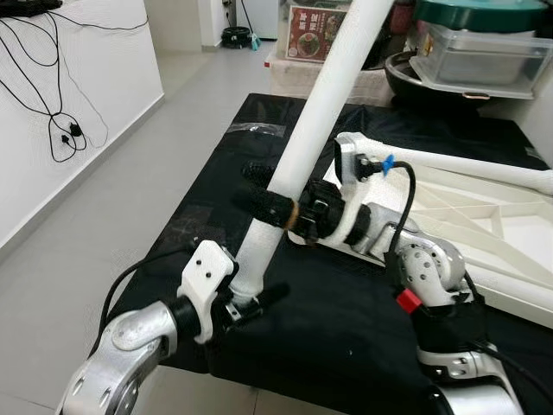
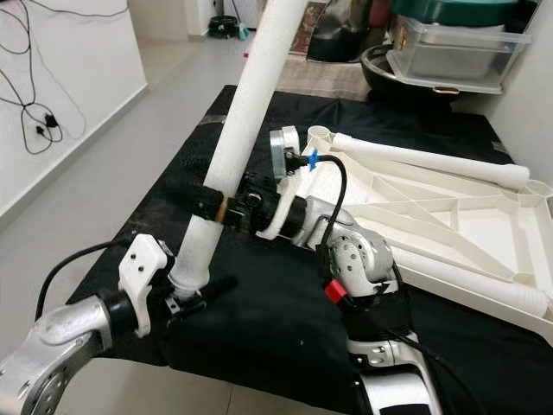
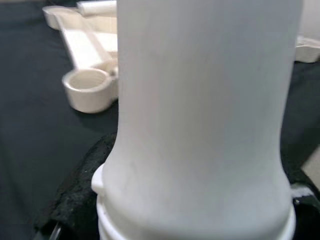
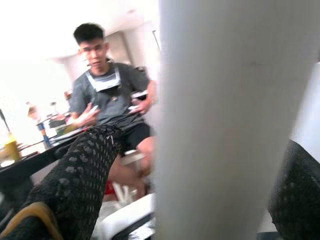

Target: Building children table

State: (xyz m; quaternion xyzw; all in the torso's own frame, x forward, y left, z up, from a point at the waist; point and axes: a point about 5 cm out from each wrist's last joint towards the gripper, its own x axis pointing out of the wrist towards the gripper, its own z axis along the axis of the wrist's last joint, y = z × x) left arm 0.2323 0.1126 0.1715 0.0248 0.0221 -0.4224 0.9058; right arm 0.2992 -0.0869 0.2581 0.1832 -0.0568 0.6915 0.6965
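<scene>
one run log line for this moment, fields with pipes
left gripper shut on table leg near its lower end | right gripper open around table leg higher up | leg tilted over black cloth | tabletop upside down beside it

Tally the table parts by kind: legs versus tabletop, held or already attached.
Legs held by the left gripper: 1
Legs lying along the tabletop: 2
Upturned white tabletop: 1
Total: 4

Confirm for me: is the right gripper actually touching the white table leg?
Can't confirm it. In the right wrist view the right gripper has its black fingers open around the white table leg mid-shaft, with a gap visible.
</scene>
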